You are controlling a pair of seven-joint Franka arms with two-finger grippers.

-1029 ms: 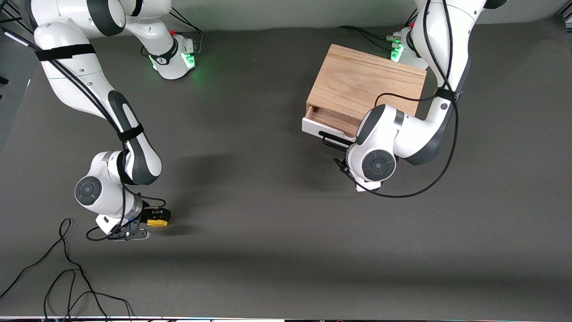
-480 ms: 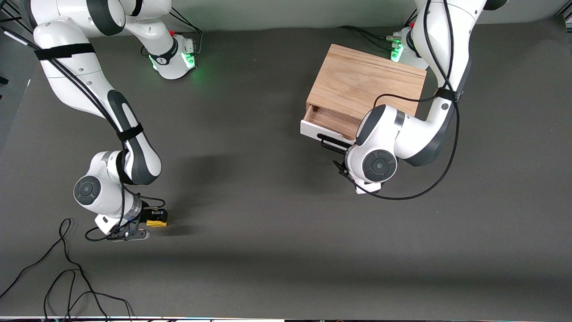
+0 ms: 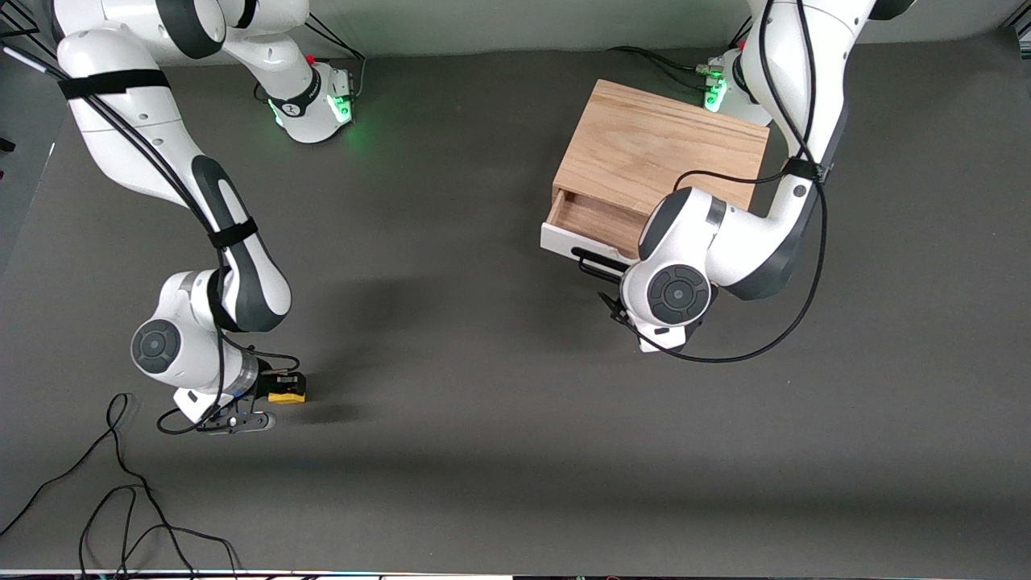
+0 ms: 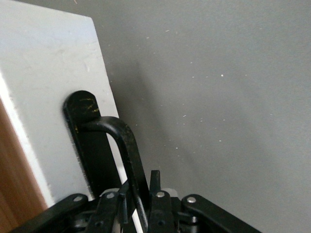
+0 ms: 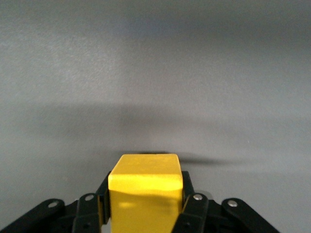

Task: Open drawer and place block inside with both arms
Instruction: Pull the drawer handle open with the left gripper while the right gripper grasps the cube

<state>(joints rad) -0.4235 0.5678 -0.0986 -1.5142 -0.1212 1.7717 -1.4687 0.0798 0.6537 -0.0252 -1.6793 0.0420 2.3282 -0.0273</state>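
The light oak box (image 3: 660, 149) stands near the left arm's base. Its white-fronted drawer (image 3: 564, 238) is pulled partly out, showing a strip of wood interior (image 3: 600, 217). My left gripper (image 4: 138, 196) is shut on the black bar handle (image 4: 124, 145), which also shows in the front view (image 3: 600, 262); the wrist hides the gripper there. My right gripper (image 5: 146, 204) is shut on the small yellow block (image 5: 145, 191), just above the mat at the right arm's end of the table. The block also shows in the front view (image 3: 287, 395).
Loose black cables (image 3: 121, 499) lie on the mat near the front camera, at the right arm's end. A cable loop (image 3: 749, 346) hangs from the left arm beside the drawer. The dark mat (image 3: 483, 419) stretches between block and drawer.
The drawer has slid a little farther out of the box, with my left gripper on its handle. My right gripper has risen slightly with the yellow block.
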